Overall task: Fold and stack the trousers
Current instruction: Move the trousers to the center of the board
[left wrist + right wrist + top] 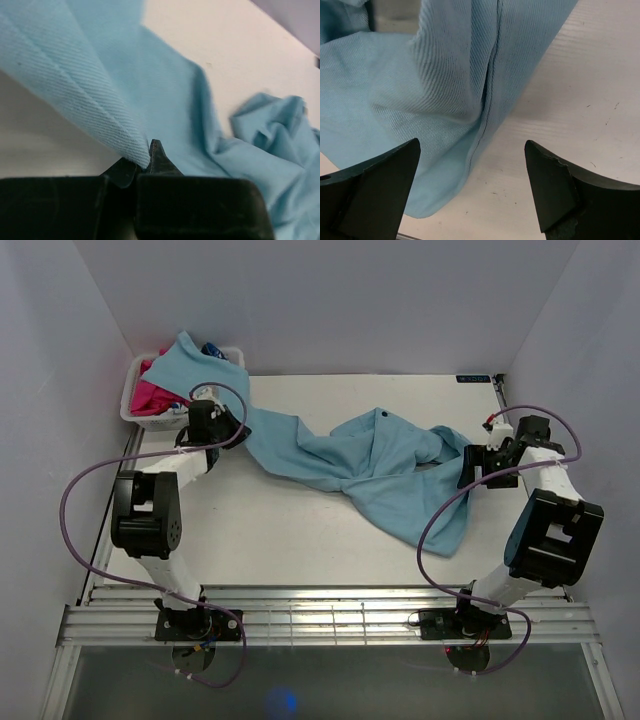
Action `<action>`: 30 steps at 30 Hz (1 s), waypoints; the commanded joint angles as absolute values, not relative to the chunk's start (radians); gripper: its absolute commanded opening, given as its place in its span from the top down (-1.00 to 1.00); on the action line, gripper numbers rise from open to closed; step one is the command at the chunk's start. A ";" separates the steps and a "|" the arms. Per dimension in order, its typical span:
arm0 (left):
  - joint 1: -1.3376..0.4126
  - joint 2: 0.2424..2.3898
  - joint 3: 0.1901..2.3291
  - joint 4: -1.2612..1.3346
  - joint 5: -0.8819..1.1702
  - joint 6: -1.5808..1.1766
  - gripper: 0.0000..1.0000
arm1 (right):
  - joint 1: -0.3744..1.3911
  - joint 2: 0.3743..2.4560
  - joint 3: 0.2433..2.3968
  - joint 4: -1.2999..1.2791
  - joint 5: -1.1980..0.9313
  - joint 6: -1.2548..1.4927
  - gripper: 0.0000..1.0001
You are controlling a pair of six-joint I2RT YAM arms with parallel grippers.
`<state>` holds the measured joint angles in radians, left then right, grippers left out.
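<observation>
The light blue trousers [350,465] lie crumpled across the table, one end draped over the white basket at the back left, the other reaching the front right. My left gripper [222,420] is shut on a fold of the trousers [100,100] near the basket. My right gripper [478,468] is open and empty by the trousers' right edge; in the right wrist view [472,150] a seamed leg [465,85] lies between and beyond its fingers.
A white basket [140,418] with magenta garments [152,395] stands at the back left corner. White walls close in the table on three sides. Purple cables loop from both arms. A slatted rail [320,615] runs along the near edge.
</observation>
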<state>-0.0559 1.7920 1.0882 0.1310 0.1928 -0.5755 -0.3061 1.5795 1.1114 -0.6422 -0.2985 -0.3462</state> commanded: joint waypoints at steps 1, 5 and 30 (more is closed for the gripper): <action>-0.146 1.643 1.108 0.238 0.354 -0.516 1.00 | -0.321 1.580 1.157 -0.586 -0.394 -0.341 -0.80; -0.292 1.536 1.101 0.252 0.469 -0.453 1.00 | -0.328 1.582 1.169 -0.586 -0.437 -0.347 -0.84; -0.720 1.658 1.566 -0.733 0.761 0.295 -0.96 | -0.336 1.655 1.239 -0.506 -0.400 -0.285 -0.76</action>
<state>-0.7631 1.6646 1.4639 -0.6003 0.8093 0.1768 -0.3325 1.6455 1.1912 -0.5606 -0.4103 -0.3122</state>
